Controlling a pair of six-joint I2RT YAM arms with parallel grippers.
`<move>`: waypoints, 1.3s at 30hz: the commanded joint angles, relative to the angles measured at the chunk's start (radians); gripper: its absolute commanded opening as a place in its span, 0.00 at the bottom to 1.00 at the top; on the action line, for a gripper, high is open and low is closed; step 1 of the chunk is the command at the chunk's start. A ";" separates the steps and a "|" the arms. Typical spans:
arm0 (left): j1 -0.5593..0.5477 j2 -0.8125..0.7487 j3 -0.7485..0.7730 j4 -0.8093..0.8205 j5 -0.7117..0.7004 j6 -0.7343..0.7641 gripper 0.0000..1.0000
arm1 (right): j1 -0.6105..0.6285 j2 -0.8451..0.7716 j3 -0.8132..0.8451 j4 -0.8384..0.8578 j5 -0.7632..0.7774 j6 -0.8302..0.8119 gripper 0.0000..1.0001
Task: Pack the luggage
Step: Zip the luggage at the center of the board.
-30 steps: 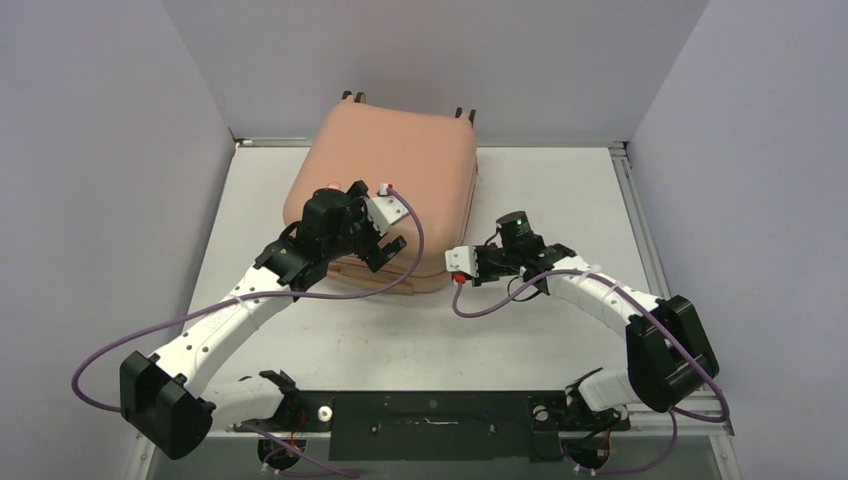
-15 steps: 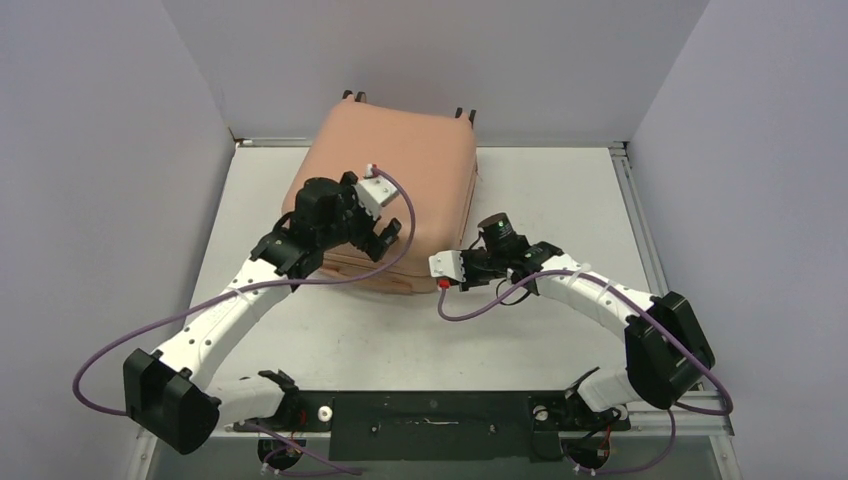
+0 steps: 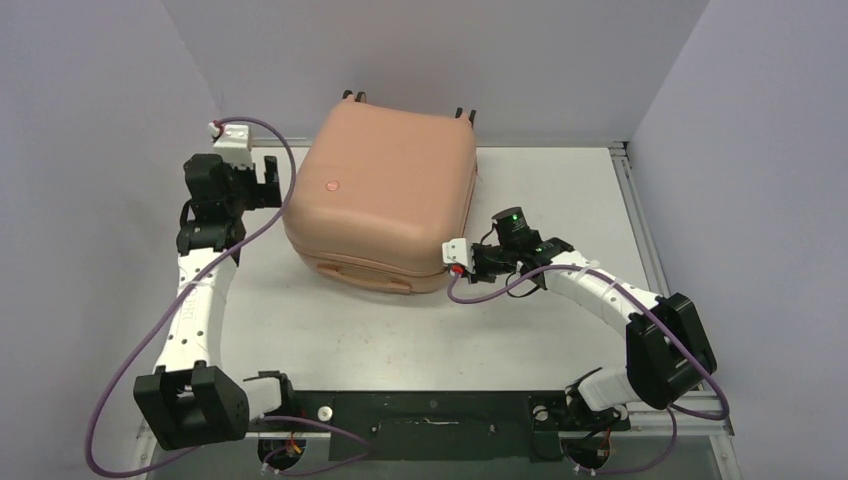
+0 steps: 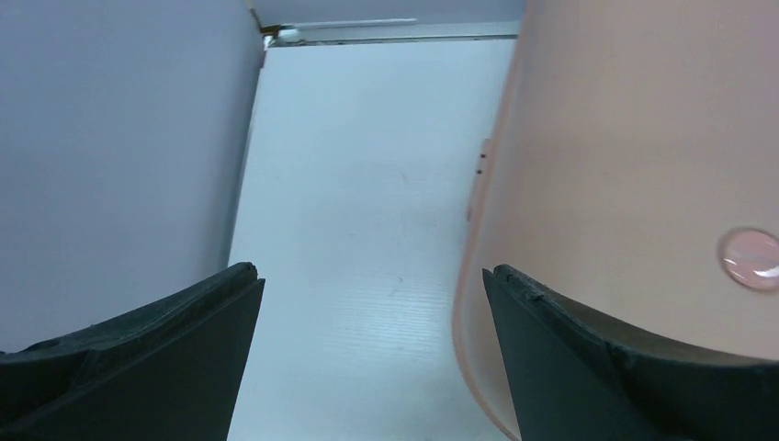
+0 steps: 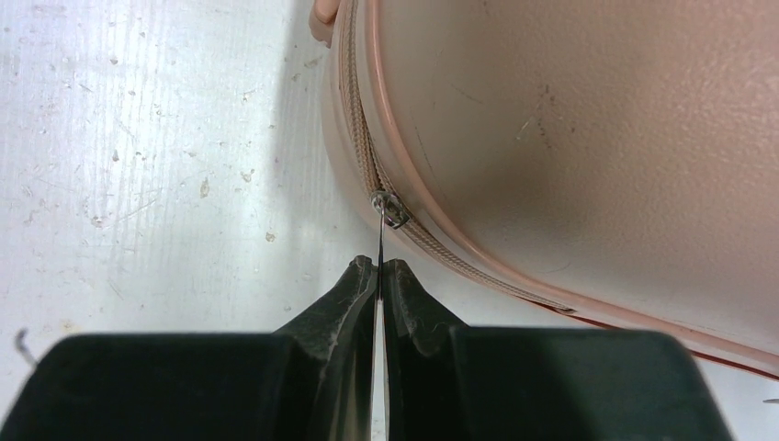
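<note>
Toward the far middle of the white table [image 3: 560, 200] we see the luggage [image 3: 385, 205], a peach-pink hard-shell case lying flat with its lid down and its far rounded corners reaching over the table's back edge. A small round red logo [image 3: 334, 186] sits on the upper shell near its left side, and two black wheels [image 3: 352, 97] stick up at the far edge, close to the back wall. Along the side of the case runs the zipper track [image 5: 354, 119], and at the near right corner we find the metal slider [image 5: 390, 209] on it. A thin zipper pull [image 5: 379, 243] extends from the slider toward the right gripper [image 5: 378, 271], whose fingers are pressed together on it, pinching it edge-on just beside the shell. The right arm [image 3: 600, 290] reaches in low from the right side of the table.

The left gripper [image 4: 369, 273] hangs at the case's left side, near the table's far left corner. Its fingers are spread wide and hold nothing, and bare table shows between them. The curved left wall of the case lies just beside its right finger; we cannot tell whether they touch. The left arm [image 3: 195, 300] stretches along the left edge, a purple cable [image 3: 245, 225] looping from its wrist. Pale grey walls [image 3: 100, 120] close in the table on three sides.
</note>
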 commanded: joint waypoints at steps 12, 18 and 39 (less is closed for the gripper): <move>0.082 0.332 0.000 0.213 -0.132 -0.036 0.96 | -0.003 -0.070 -0.002 0.010 -0.085 0.016 0.05; 0.026 0.352 -0.051 0.246 -0.144 0.025 0.96 | -0.023 -0.075 -0.002 0.009 -0.098 0.015 0.05; -0.075 0.568 -0.020 0.150 -0.233 0.081 0.96 | -0.130 -0.087 0.010 -0.034 -0.155 -0.005 0.05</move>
